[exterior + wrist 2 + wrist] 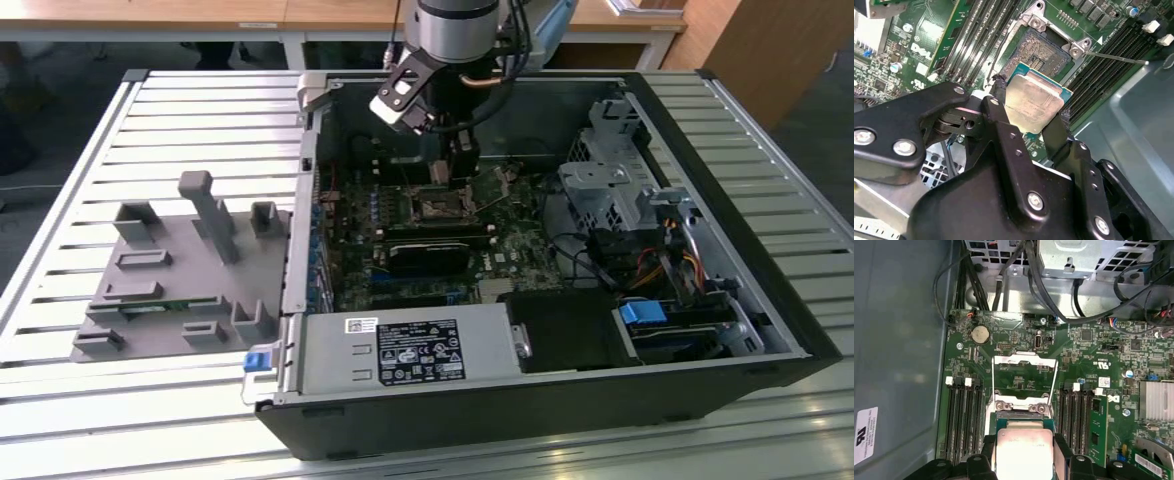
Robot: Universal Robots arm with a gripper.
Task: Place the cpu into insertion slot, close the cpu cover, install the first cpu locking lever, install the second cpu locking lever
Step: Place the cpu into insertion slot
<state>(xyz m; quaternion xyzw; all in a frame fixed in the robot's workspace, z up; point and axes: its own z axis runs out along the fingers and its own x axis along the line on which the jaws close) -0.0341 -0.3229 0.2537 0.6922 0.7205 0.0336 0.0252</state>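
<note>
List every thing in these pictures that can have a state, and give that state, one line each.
insertion slot, uncovered and empty, contacts bare.
cpu cover, swung open off the slot.
locking lever, unlatched, sticking out free.
gripper, shut on the cpu.
cpu, held up off the board close by the slot, not seated.

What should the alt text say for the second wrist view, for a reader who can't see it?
The black end effector grips the silvery cpu by two opposite edges, close to the open insertion slot but not seated in it. Around them spreads the green motherboard with rows of long black slots.
</note>
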